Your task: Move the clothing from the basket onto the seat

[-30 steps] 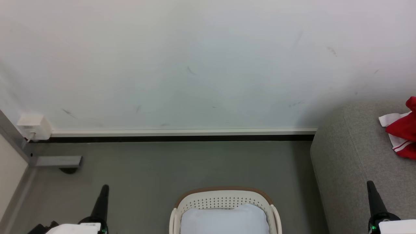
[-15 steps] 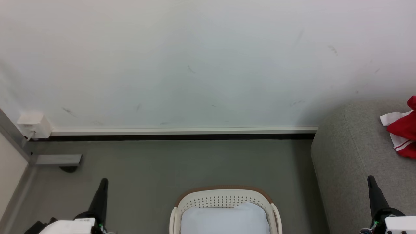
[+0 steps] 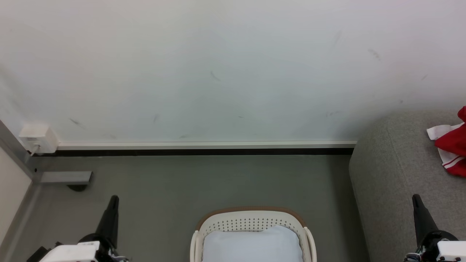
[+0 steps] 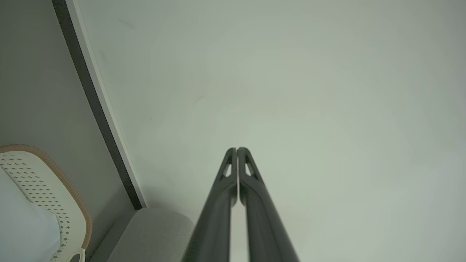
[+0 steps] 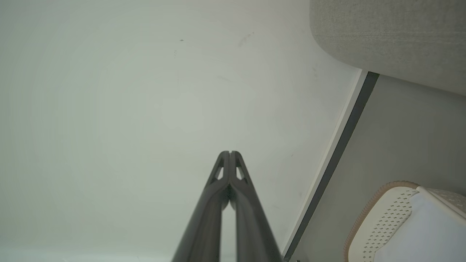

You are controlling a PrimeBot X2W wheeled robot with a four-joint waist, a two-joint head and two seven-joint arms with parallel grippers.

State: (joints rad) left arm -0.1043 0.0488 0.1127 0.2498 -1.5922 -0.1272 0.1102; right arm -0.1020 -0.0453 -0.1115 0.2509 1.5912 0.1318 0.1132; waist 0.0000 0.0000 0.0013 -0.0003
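Note:
The cream basket (image 3: 251, 220) with its brown rim stands on the floor at the bottom centre, and a pale white cushion (image 3: 252, 244) lies in it. Red clothing (image 3: 453, 149) with white striped trim rests on the grey seat (image 3: 397, 171) at the right edge. My left gripper (image 3: 113, 198) is shut at the lower left, well left of the basket, with nothing in it. At the lower right my right gripper (image 3: 415, 197) is shut over the seat's front part, holding nothing. The wrist views show the left gripper (image 4: 237, 149) and right gripper (image 5: 230, 152) with tips pressed together, pointing at the wall.
A white wall (image 3: 218, 72) with a dark skirting strip (image 3: 204, 153) runs behind the basket. A white socket box (image 3: 38, 139) and a grey metal bracket (image 3: 65, 177) sit at the far left. Grey floor (image 3: 204, 182) lies between basket and wall.
The head view has drifted slightly, shifting the scene up and to the right. Both grippers' tips stand a little higher in the picture. Nothing was taken hold of or let go.

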